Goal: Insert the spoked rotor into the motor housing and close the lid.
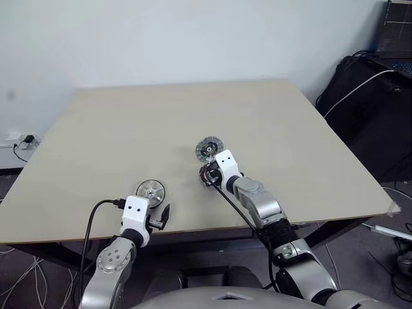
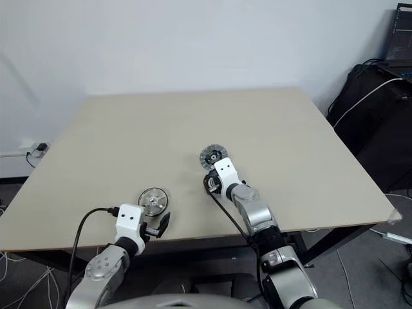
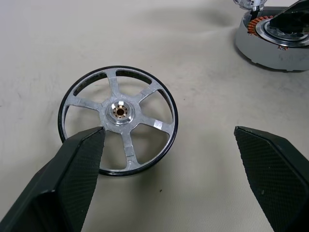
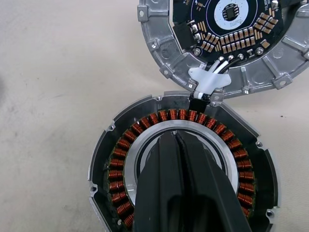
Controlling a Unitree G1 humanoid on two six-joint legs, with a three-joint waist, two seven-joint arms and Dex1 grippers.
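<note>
**Stock on the bench: rotor not yet fitted, lid open**

1. Table (image 1: pixel 290 129). Pale top that carries all three motor parts, grouped toward the near edge.

2. My left claw (image 1: pixel 158 219). It is at the near left, spread wide and holding nothing. The spoked rotor lies just beyond its tips, in line with the gap between them, and I see no contact with it.

3. My right claw (image 4: pixel 176 137). It is right of centre with its two fingers pressed together and nothing pinched between them. The tips point down into the silver centre ring of the motor housing. I cannot tell whether they touch it.

4. Motor housing (image 4: pixel 116 169). It sits flat on the table under my right claw. The copper winding ring is bare and the bore is empty except for my fingertips.

5. Lid (image 4: pixel 159 53). It lies just beyond the housing on the far side, turned inside up so its dark circuit board shows. Their rims look to be touching or nearly so.

6. Spoked rotor (image 3: pixel 118 112). A six-spoke wheel with a dark rim, flat on the table to the near left, well apart from the housing.

7. Wires (image 4: pixel 212 72). A short white bundle tethers the lid to the housing rim.

Status, as I judge it: no step is complete. Still to do are gripping the rotor, carrying it right, seating it in the bore once my right claw clears, and folding the lid over.
</note>
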